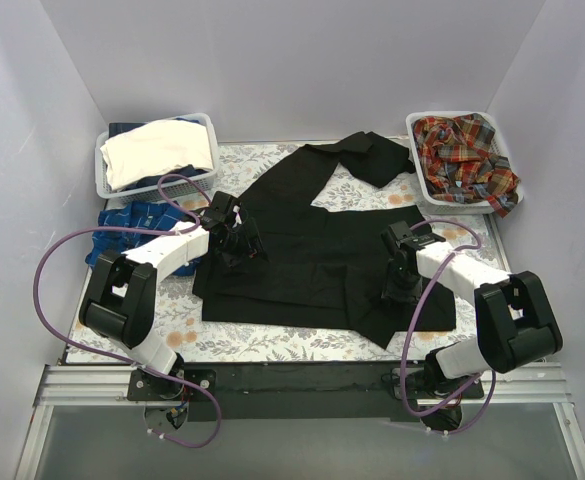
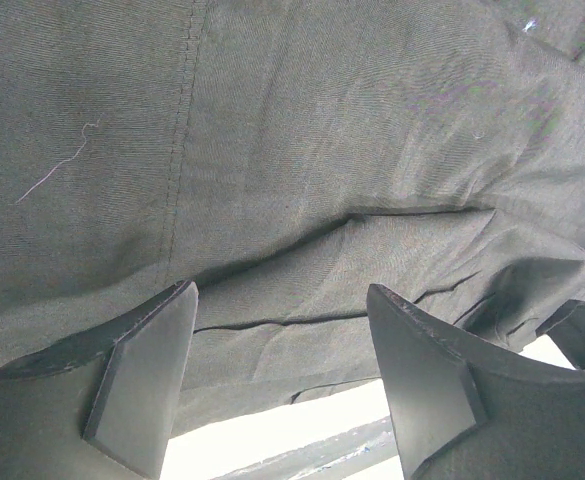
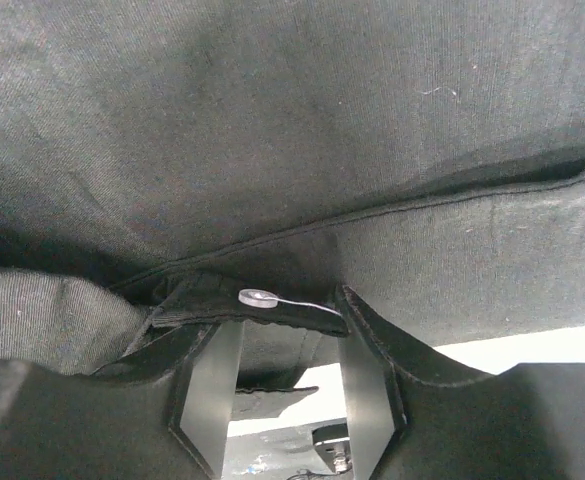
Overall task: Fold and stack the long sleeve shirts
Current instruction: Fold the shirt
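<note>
Working the black shirt (image 1: 312, 255), spread flat in the middle, I expect limp, light cloth; hems are my best hold. My left gripper (image 2: 282, 292) gapes open; my right gripper (image 3: 290, 330) straddles the near-right buttoned edge, and I cannot tell whether it has a grip.

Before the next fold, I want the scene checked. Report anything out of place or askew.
Two things. The blue checked shirt lies crumpled at the left edge of the table, outside the left basket. A red plaid shirt spills over the near corner of the right basket.
</note>
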